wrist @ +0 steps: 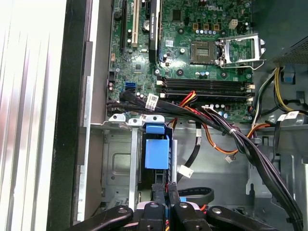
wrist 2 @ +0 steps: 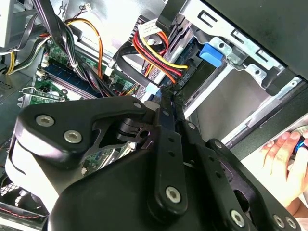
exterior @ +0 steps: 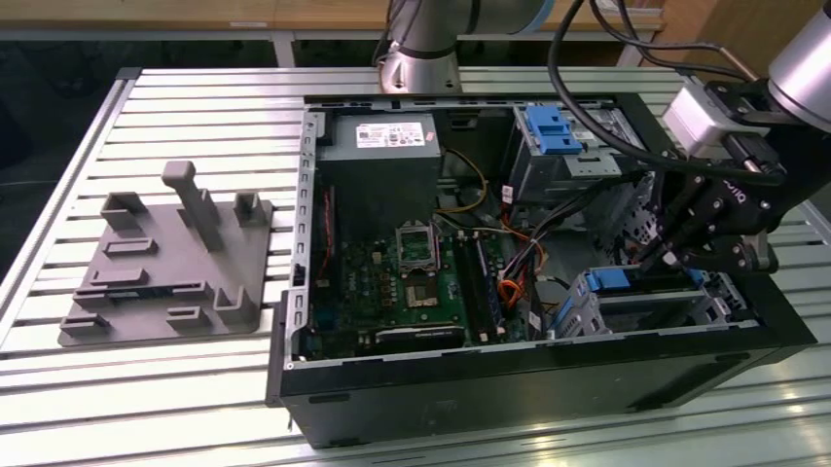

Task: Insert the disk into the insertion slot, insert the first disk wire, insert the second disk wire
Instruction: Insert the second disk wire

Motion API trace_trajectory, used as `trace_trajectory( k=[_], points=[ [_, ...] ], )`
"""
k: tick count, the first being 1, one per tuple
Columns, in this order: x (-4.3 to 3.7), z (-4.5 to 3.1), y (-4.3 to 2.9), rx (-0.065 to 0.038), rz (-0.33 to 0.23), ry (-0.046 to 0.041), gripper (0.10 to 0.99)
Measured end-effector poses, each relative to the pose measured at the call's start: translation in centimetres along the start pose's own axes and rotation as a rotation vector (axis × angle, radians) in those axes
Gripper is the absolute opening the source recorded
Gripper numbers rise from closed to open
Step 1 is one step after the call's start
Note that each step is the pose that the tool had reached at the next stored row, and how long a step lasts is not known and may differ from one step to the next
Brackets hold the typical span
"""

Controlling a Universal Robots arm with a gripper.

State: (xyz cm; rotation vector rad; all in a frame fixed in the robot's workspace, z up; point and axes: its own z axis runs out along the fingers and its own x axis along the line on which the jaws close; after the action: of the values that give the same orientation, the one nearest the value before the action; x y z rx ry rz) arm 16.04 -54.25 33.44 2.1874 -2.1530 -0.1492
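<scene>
1. The robot's black hand reaches down into an open computer case, at the case's corner nearest the exterior view's right. Its two slim fingers are drawn close together, tips almost meeting; in the second wrist view they seem to pinch a small blue connector on a black cable, though the contact itself is hard to make out.

2. Just under the fingertips sits the insertion slot, a silver sheet-metal cage against the case's front wall. The disk, known by its bright blue carrier, already lies inside it. Its long axis runs along the cage, with the blue end facing the green circuit board.

3. Room is tight: bundles of black, red, yellow and orange wires cross beside the cage, and the case wall closes the other side.

4. A taller grey bay with a blue latch stands at the case's far corner.

5. The case rests on a slatted metal surface; a grey plastic fixture lies near its edge at the exterior view's left.

6. A person's hand shows outside the case in the second wrist view.
</scene>
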Motion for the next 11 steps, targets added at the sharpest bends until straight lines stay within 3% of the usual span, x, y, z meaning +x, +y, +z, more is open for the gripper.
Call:
trace_trajectory(
  k=[11],
  points=[
    [0.18,0.14,-0.07,0.000,0.000,0.0000,0.145]
  ],
)
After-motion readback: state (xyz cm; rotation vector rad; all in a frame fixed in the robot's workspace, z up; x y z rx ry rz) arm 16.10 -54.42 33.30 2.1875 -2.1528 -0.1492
